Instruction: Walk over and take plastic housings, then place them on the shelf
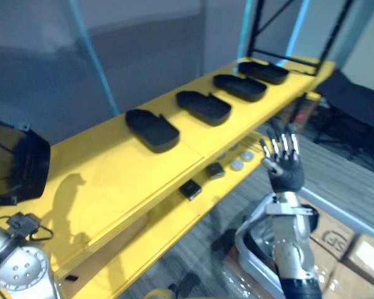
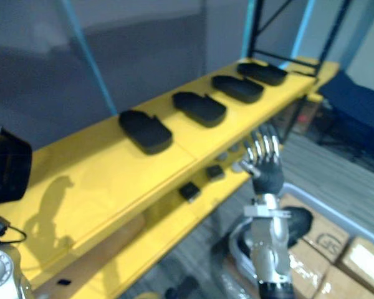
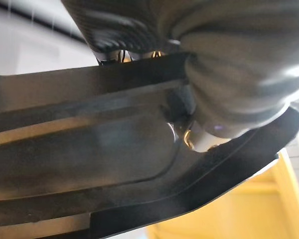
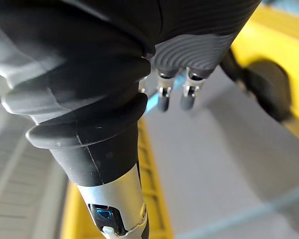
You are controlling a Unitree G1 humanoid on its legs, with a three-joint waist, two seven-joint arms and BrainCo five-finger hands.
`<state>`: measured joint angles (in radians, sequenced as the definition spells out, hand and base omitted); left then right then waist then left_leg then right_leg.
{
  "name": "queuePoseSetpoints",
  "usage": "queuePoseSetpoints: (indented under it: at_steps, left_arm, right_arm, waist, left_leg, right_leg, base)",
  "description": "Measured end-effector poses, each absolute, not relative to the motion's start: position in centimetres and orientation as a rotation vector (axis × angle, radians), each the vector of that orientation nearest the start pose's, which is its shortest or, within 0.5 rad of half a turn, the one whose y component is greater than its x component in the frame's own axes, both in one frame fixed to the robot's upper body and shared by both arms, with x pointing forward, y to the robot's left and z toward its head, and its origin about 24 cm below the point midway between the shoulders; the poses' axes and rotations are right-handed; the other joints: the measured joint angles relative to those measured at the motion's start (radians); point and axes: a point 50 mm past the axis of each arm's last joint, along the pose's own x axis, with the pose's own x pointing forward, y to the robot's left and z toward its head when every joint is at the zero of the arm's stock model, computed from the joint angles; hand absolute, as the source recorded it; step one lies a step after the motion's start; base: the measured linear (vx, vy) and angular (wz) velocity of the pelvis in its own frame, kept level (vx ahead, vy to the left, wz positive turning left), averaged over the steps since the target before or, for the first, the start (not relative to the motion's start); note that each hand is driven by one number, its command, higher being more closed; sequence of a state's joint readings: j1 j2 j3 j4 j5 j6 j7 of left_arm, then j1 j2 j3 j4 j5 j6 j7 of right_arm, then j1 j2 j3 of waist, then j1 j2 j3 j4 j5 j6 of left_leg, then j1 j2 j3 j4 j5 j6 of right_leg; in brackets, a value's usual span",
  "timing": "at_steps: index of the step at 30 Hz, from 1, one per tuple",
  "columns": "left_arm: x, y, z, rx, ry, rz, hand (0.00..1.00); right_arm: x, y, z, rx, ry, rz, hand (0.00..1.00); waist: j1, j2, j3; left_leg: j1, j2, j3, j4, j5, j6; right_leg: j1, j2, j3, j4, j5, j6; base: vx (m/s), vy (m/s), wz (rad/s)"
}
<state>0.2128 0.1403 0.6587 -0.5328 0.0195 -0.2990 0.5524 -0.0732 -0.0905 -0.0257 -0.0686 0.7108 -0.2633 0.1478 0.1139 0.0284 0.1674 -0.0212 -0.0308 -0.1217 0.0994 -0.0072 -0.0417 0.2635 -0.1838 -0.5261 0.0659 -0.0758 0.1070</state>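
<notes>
Housings (image 1: pixel 152 129), four, in row on yellow shelf (image 1: pixel 112 180), running toward 1 o'clock. Fifth housing (image 1: pixel 15 165) at 9 o'clock against left hand (image 3: pixel 239 74); grip not discernible. Right hand (image 1: pixel 285 163) at 3 o'clock, fingers (image 1: pixel 280 144) straight, empty.

- Head stereo pair looks down the yellow shelf (image 1: pixel 112 180), sharing its black housings (image 1: pixel 152 129).
- Left wrist camera hugs a held housing (image 3: pixel 89 149); right faces the shelf.
</notes>
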Motion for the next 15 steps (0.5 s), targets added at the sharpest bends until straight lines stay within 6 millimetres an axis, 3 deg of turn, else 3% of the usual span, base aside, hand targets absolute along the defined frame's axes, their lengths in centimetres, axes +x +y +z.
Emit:
queuePoseSetpoints:
  at_steps: [5,10,13,15]
  left_arm:
    - [10.7,31.7,16.5,0.379,-0.702,1.143,1.00]
    - [10.0,31.8,16.5,0.405,-0.708,1.139,1.00]
    - [10.0,31.6,16.8,0.407,-0.735,1.120,1.00]
    - [10.1,31.2,17.2,0.406,-0.769,1.099,1.00]
  right_arm:
    - [27.8,-16.4,9.5,0.547,-0.372,0.108,0.00]
    - [28.1,-15.5,9.6,0.517,-0.361,0.115,0.00]
    - [28.1,-16.0,9.7,0.516,-0.366,0.096,0.00]
    - [28.0,-16.4,9.6,0.513,-0.369,0.077,0.00]
  waist:
    - [0.065,0.009,0.021]
    - [0.086,0.012,0.024]
    - [0.078,0.016,0.039]
    - [0.060,0.019,0.052]
  left_leg:
    - [-0.062,0.012,0.120,0.050,-0.013,0.027]
    - [-0.068,0.010,0.167,0.090,-0.020,0.042]
    - [-0.068,0.011,0.182,0.099,-0.027,0.046]
    - [-0.075,0.009,0.183,0.104,-0.033,0.047]
  right_leg:
    - [0.033,-0.016,0.004,0.016,-0.007,-0.012]
    - [0.043,-0.035,0.014,0.035,-0.007,-0.012]
    - [0.043,-0.037,0.044,0.026,-0.011,-0.018]
    - [0.038,-0.029,0.096,0.027,-0.044,-0.060]
  base:
    - [0.07,0.142,0.80]
    - [0.04,0.108,0.23]
    - [-0.03,0.046,-0.17]
    - [-0.07,0.024,-0.04]
